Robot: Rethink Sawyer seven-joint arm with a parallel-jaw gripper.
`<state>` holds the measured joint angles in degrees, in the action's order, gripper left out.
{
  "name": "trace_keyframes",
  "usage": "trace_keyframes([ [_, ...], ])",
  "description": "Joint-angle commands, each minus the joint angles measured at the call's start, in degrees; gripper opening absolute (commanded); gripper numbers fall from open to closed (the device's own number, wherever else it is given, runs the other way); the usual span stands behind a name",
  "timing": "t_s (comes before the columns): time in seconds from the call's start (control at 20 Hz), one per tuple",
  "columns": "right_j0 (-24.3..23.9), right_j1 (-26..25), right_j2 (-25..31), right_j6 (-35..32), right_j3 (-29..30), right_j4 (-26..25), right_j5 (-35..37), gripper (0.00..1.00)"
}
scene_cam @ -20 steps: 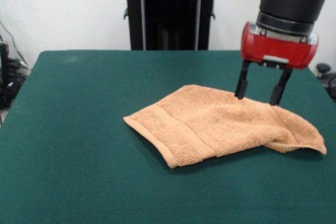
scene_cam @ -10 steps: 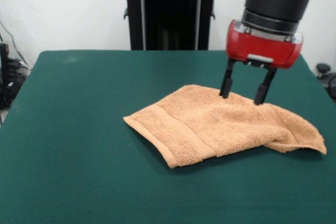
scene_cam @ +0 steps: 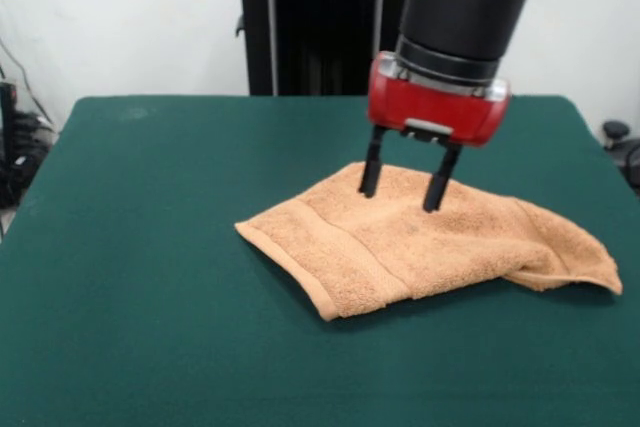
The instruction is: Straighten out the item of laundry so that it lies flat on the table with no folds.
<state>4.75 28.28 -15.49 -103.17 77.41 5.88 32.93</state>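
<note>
The orange-tan terry towel [scene_cam: 420,242] lies folded over on the dark green table [scene_cam: 150,247], right of centre. A border band runs along its near left edge, and its right end is doubled under in a rounded fold. No tag shows. My gripper [scene_cam: 402,195] hangs from the red and black arm over the towel's far middle part. It is open and empty, with its two black fingers [scene_cam: 370,175] spread apart and their tips well above the cloth.
The black robot pedestal [scene_cam: 320,27] stands at the table's far edge. Cables and dark gear [scene_cam: 15,157] sit off the table's left side. A small dark object [scene_cam: 615,132] shows past the right edge.
The gripper has moved left along the towel's far edge, from over its right part to over its middle, staying open. The towel has not moved.
</note>
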Motion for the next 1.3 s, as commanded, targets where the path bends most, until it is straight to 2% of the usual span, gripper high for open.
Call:
trace_keyframes([
  [0.05, -1.8, -2.8, 9.6, 1.0, 7.7, -3.9, -2.2, 1.0],
  [0.55, -2.7, -3.8, 11.2, -1.5, 7.0, -6.5, -2.3, 1.0],
  [0.85, -2.1, -5.6, 10.9, -1.1, 5.1, -6.7, 1.5, 1.0],
  [1.2, -1.5, -7.5, 11.0, 0.0, -0.1, -6.3, 9.0, 1.0],
  [1.3, -1.6, -8.9, 11.1, 0.2, -1.4, -6.4, 8.8, 1.0],
])
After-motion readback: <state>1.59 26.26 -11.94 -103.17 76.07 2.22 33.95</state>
